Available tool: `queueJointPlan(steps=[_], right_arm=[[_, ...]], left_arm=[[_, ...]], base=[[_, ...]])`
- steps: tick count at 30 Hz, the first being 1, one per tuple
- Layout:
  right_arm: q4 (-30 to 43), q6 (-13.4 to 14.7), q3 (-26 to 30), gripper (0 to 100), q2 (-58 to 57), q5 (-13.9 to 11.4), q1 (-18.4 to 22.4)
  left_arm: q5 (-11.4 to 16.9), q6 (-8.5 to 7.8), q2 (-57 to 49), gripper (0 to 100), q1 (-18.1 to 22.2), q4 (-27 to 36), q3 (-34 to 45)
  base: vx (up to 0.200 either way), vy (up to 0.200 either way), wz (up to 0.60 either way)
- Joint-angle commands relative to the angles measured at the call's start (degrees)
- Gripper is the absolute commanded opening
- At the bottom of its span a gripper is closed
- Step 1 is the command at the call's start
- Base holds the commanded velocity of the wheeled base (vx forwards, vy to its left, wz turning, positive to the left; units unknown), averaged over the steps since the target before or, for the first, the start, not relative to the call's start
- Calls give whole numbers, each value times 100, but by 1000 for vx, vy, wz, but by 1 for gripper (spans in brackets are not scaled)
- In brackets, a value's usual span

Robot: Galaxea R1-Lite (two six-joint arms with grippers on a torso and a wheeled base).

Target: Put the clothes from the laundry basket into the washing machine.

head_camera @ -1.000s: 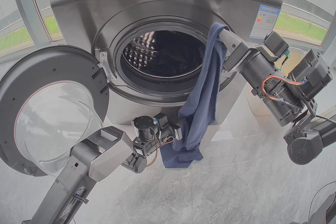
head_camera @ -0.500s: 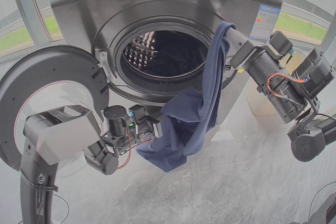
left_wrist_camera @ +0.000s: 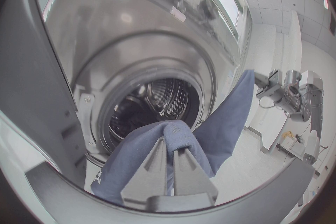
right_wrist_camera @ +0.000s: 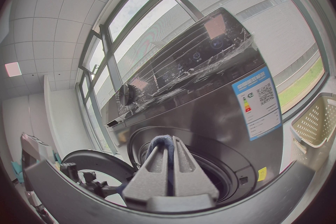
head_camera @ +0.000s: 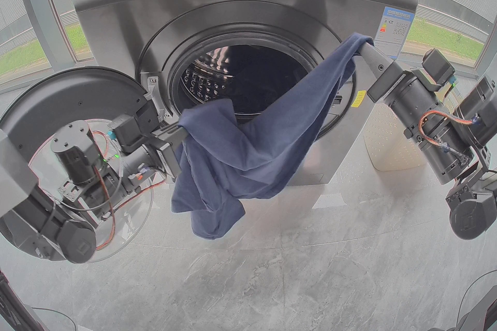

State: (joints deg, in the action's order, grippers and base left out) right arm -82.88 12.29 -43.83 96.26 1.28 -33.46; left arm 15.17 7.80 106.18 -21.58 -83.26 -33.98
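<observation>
Head view: left tool [head_camera: 180, 134], right tool [head_camera: 364, 47] clamp garment [head_camera: 259, 151] beside label [head_camera: 394, 31]

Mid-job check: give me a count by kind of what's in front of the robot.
Dark blue cloth garment, stretched between both grippers: 1
Silver front-loading washing machine, door open: 1
Cream perforated plastic laundry basket: 1
Grippers, left gripper and right gripper, each shut on the garment: 2
Total: 5

Dark navy garment [head_camera: 248, 151] slung across open washing machine [head_camera: 248, 11] mouth, fold hanging low. Beige laundry basket [head_camera: 385, 140] beside machine.
</observation>
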Motion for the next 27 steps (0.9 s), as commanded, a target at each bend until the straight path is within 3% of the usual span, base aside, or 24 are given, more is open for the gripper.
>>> queueJointPlan(steps=[1, 4, 10, 20, 27], right_arm=[[-26, -7, 76, 0, -98, 13, 384], [-35, -7, 102, 0, -81, 13, 718], [-35, -25, 137, 0, -134, -49, 1008], [-123, -42, 23, 0, -134, -58, 1184], [-114, -60, 41, 0, -142, -58, 1281]], left_arm=[[83, 11, -1038, 0, 163, 126, 128], [127, 55, -1231, 0, 163, 144, 154], [153, 55, -1319, 0, 110, 100, 216], [566, 20, -1346, 0, 92, 21, 620], [487, 37, -1328, 0, 145, 12, 392]], base=[[0, 0, 0], [0, 0, 0], [0, 0, 0], [0, 0, 0], [0, 0, 0]])
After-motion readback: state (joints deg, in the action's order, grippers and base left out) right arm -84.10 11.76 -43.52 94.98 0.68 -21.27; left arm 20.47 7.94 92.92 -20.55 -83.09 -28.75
